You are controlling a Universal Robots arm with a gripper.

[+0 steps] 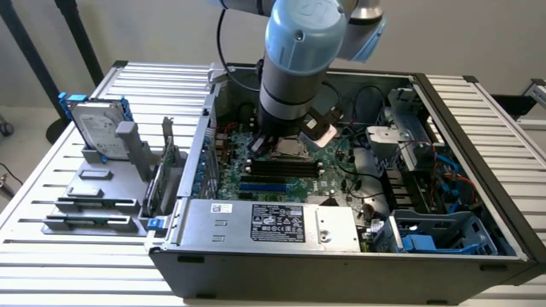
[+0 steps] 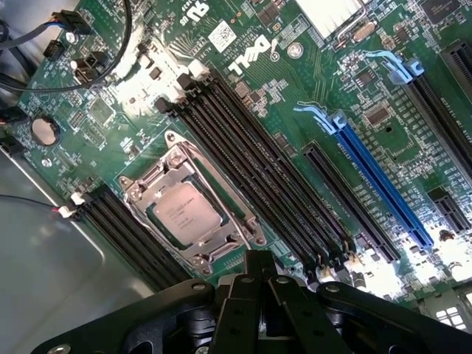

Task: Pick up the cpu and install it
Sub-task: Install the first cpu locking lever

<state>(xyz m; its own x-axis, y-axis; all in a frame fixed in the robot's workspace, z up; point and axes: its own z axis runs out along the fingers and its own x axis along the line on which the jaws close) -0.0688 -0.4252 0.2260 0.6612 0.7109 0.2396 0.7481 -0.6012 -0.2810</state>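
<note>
The cpu (image 2: 184, 214), a small square chip with a dull silver top, lies flat in the metal socket frame (image 2: 221, 193) on the green motherboard (image 2: 295, 96). My gripper (image 2: 258, 267) hovers just above the board beside the socket, its black fingers drawn together with nothing between them. In the exterior view the arm reaches down into the open computer case (image 1: 341, 256), and the gripper (image 1: 282, 139) stands over the socket (image 1: 288, 151) in the middle of the board.
Black memory slots (image 2: 251, 155) run beside the socket, and blue and black card slots (image 2: 376, 177) lie farther off. Cables (image 1: 367, 109) and drive cages (image 1: 410, 134) crowd the case at the exterior view's right. A hard drive with blue rails (image 1: 98, 128) stands on a grey holder (image 1: 94, 204) at the left.
</note>
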